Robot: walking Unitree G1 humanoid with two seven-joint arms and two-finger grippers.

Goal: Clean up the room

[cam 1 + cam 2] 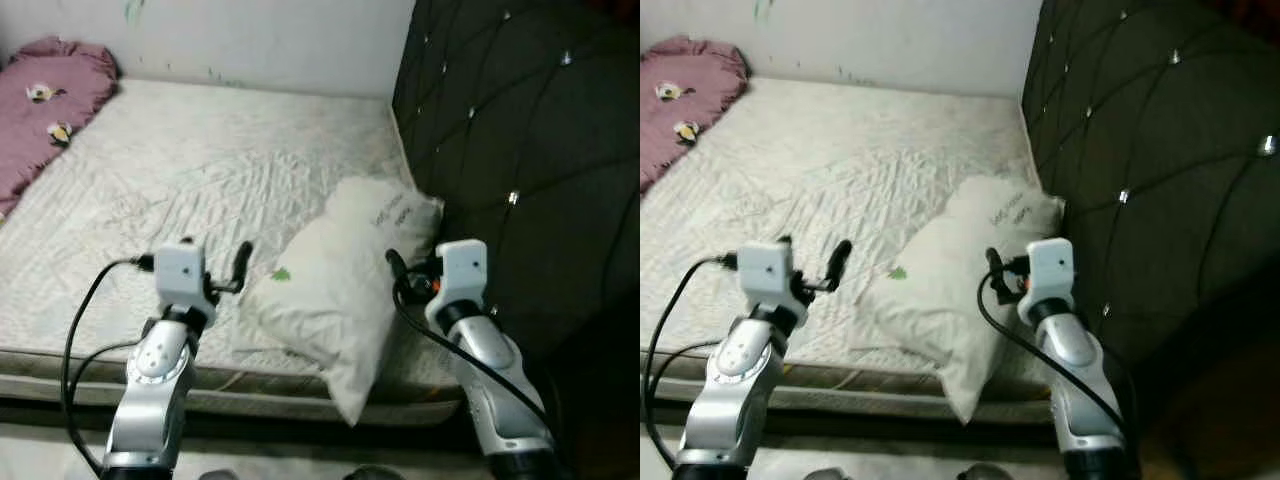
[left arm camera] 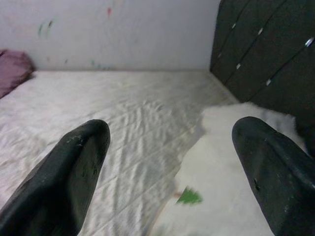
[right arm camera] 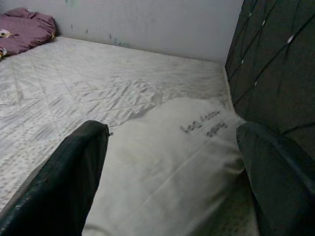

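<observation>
White pillow at lower centre, lying on the bare mattress beside the dark tufted headboard, one corner overhanging the mattress edge. Left gripper and right gripper flank it, jaws apart, empty. Pink bedding at upper left.

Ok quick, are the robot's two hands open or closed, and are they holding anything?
Left gripper: open, holding nothing, above the mattress.
Right gripper: open, holding nothing, just over the white pillow.
</observation>
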